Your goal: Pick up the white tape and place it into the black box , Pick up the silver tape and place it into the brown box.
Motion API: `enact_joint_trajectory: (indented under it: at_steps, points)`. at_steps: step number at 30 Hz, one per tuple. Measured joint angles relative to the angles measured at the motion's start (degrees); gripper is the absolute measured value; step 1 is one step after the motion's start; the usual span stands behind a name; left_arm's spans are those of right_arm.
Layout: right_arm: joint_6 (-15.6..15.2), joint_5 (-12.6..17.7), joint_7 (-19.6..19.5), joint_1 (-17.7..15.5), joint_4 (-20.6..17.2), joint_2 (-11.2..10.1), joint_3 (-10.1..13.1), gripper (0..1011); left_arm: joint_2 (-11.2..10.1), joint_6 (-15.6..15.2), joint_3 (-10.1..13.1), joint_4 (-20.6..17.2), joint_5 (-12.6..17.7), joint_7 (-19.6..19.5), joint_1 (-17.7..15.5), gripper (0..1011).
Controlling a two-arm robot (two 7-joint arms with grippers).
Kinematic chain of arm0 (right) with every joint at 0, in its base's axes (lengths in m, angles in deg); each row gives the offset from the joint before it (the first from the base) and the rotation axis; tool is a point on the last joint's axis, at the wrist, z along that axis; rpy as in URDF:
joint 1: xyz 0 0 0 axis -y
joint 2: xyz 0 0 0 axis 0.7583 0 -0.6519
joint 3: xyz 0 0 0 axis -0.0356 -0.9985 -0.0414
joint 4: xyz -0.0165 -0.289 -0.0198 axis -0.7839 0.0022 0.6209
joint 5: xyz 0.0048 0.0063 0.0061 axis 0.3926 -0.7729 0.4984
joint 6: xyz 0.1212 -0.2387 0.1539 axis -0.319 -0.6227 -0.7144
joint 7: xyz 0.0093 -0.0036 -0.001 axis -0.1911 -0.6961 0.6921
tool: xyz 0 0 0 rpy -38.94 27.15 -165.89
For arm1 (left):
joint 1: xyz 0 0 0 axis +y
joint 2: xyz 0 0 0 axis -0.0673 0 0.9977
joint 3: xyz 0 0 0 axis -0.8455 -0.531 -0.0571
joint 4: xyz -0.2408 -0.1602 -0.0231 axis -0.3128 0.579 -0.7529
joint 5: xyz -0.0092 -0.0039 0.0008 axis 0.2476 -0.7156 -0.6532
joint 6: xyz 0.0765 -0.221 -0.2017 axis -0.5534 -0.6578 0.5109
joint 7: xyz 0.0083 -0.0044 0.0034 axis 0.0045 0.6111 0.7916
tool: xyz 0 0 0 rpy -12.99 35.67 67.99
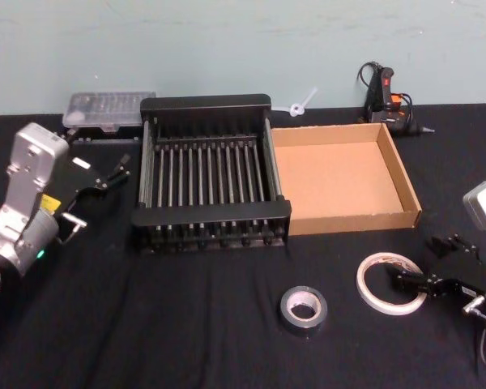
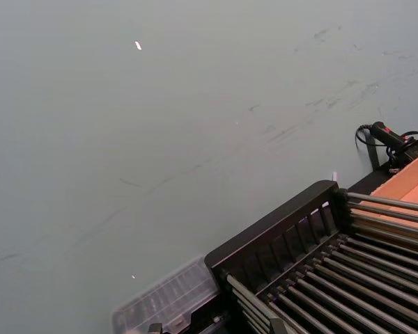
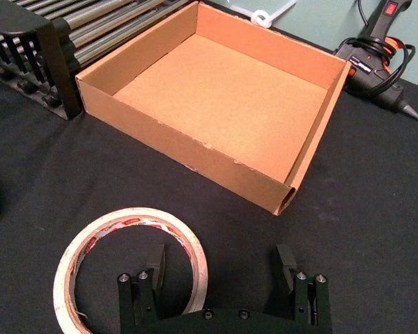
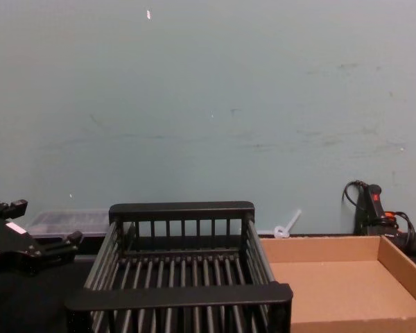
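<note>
1. Nearest to me on the black cloth-covered table (image 1: 211, 340) lies the silver tape (image 1: 302, 309), a small flat roll of dull grey tape with a dark centre hole, flat and alone.
2. Just to its right lies the white tape (image 1: 388, 284), a thin, wide ring with red print on its inner core, also flat on the cloth.
3. My right gripper (image 3: 219, 268) sits low at that ring's right edge with its jaws spread; in the right wrist view one finger (image 3: 155, 263) stands inside the ring and the other outside it, so the band's near-right part lies between them without being pinched.
4. Farther back, the brown box (image 1: 405, 180), a shallow cardboard tray with low walls, stands touching the right side of the black box (image 1: 206, 104), a slatted plastic crate with barred sides.
5. My left gripper (image 1: 120, 171) hangs raised just left of the crate, jaws spread and holding nothing.
6. Along the wall behind I see a clear plastic case (image 1: 109, 108) and a black glue gun (image 1: 386, 99).
</note>
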Motion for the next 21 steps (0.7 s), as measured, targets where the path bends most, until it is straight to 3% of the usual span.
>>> enact_joint_trajectory:
  at_steps: [21]
  points:
    - [-0.85,-2.45,1.97,0.29,1.21,2.34,1.41,1003,0.0,0.0,0.0,0.0,0.0,0.0,0.0,1001]
